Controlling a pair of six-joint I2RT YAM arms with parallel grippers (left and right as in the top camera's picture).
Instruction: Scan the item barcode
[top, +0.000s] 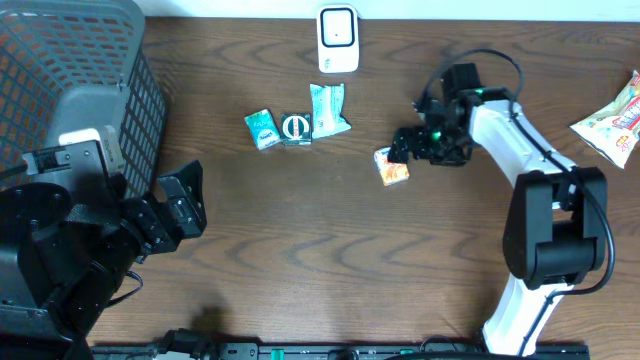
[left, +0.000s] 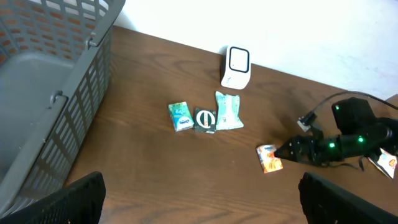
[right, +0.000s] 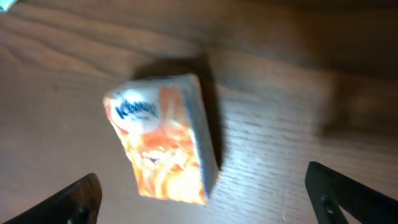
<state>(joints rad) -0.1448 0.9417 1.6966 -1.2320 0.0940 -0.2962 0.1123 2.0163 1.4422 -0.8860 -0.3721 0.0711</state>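
Two arms show in the overhead view. The right gripper (top: 405, 148) hangs over the wooden table (top: 330, 260), just at 1 o'clock of the orange tissue packet (top: 392, 167). The packet lies flat, at 5 o'clock from the white barcode scanner (top: 338, 38) and well apart from it. Two teal packets (top: 296, 128) and a dark one sit in a row at 7 o'clock of the scanner. The left gripper (top: 192, 200) waits at 9 o'clock beside the grey basket (top: 150, 100), probably parked clear of the work.

From the left wrist, its own fingers (left: 81, 199) stand spread and empty. The packet (left: 269, 158) lies at 4 o'clock, the scanner (left: 237, 67) at 12.

From the right wrist, the fingers (right: 68, 202) are spread wide at 7 and 5 o'clock, touching nothing. The packet (right: 165, 143) rests between them, printed face up. No barcode is visible, so it likely needs lifting and turning toward the scanner.
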